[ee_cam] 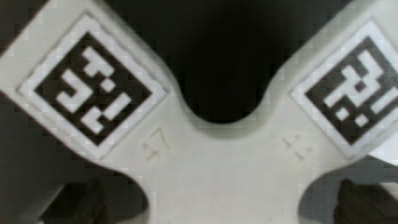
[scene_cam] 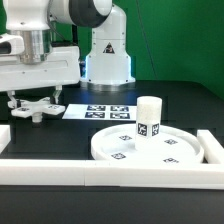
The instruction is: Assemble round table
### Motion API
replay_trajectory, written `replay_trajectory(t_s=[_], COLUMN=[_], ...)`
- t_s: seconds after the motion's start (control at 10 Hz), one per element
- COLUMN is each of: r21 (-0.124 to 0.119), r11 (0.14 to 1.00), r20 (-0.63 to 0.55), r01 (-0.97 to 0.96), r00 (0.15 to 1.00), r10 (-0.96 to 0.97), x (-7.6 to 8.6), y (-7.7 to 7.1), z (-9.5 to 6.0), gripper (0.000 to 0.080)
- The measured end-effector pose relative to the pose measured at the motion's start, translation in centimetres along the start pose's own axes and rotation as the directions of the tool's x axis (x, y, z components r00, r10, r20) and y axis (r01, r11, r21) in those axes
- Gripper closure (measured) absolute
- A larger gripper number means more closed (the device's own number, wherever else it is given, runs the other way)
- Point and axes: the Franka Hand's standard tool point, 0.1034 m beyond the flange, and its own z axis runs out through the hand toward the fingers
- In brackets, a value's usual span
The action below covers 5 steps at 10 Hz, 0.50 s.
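Exterior view's left: gripper (scene_cam: 35, 99) hung low over the counter (scene_cam: 60, 140), pointing straight down. Cross-shaped foot piece (scene_cam: 35, 109) sat directly under it, right at the fingertips and centred between them. Couldn't tell whether the gripper was clamped on the foot piece or just around it, or whether the piece was resting on the counter or just off it.

Wrist view: foot piece (ee_cam: 214, 150) filled the frame at very close range. Two arms spread in a V, with a square tag (ee_cam: 93, 82) on one and a second tag (ee_cam: 356, 90) on the other. Fingers couldn't be made out there.

Next over: marker board (scene_cam: 100, 110) lay flat on the counter just beside the foot piece, apart from it.

Exterior view's right: round disc (scene_cam: 112, 150) lay flat, rim up, well apart from the gripper. Short post (scene_cam: 149, 118) stood upright on the disc, near its centre.

White rail (scene_cam: 110, 172) ran along the front, just in front of the disc. Side rail (scene_cam: 212, 147) sat at the disc's right.
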Motion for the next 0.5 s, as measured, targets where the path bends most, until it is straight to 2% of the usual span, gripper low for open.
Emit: replay_trajectory(t_s=[0.1,0.2,0.3,0.5], r21=[0.003,0.004,0.003,0.005], r11=[1.000,1.000,1.000,1.000], r20=[0.005,0.007,0.007,0.007], r01=[0.005,0.007,0.007,0.008], r00=[1.000,1.000,1.000,1.000], r10=[-0.005,-0.007,-0.007,-0.008], x=[-0.25,-0.39,-0.37,-0.26], y=[0.04,0.05,0.07,0.01], z=[0.22,0.36,0.36,0.31], gripper=[0.0264,0.0264,0.0355,0.0355])
